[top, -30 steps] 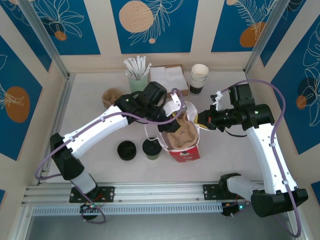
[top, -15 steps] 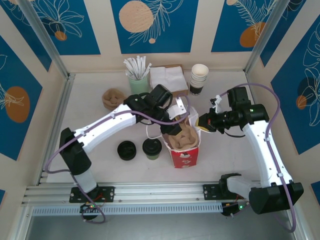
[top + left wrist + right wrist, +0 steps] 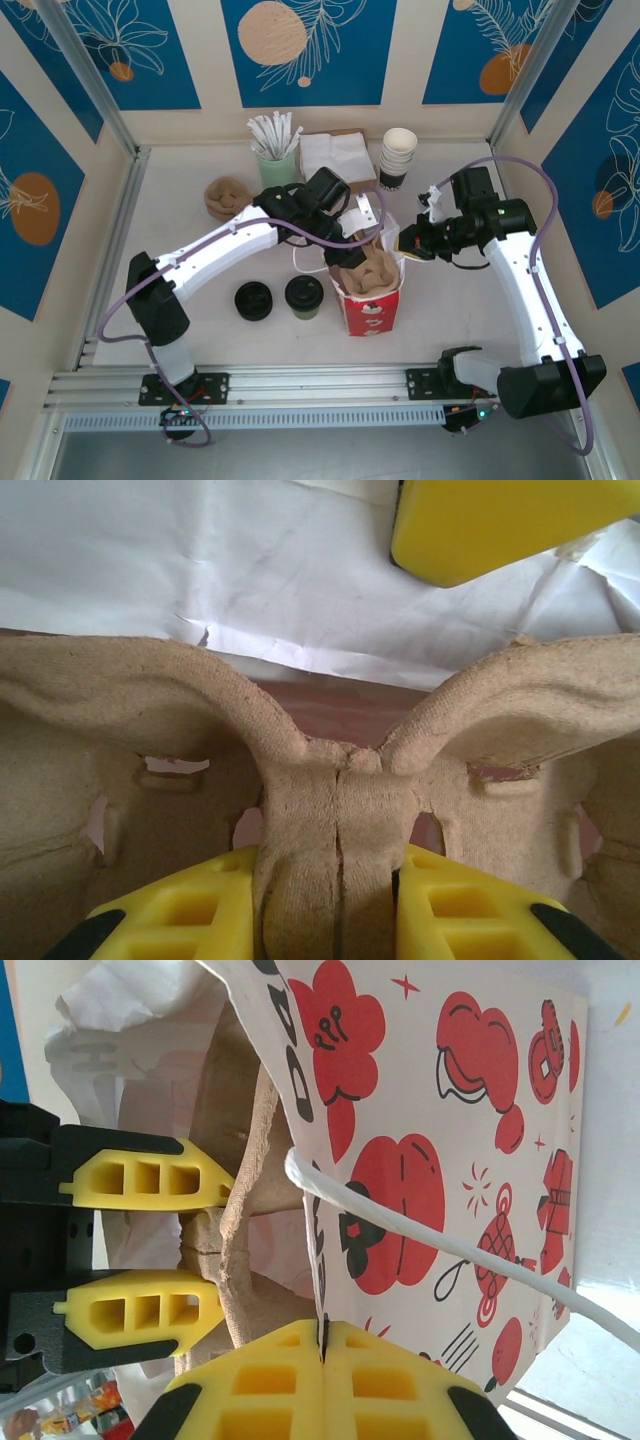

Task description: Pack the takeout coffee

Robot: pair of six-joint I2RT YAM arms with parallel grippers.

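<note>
Over the bag (image 3: 372,312), my left gripper (image 3: 330,910), pinching the pulp carrier (image 3: 335,780), has sunk it deeper while my right gripper (image 3: 322,1360) pinches the rim; takeout coffee (image 3: 303,296) stands on the worktop (image 3: 180,240) beside it, likely loaded next.

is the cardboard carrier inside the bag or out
Partly in: the carrier sits in the open bag, left gripper pinching it.

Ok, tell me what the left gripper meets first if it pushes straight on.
The left gripper holds the brown moulded-pulp cup carrier; beyond that, likely the white inner wall of the red-printed paper bag, though depth is unclear.
</note>
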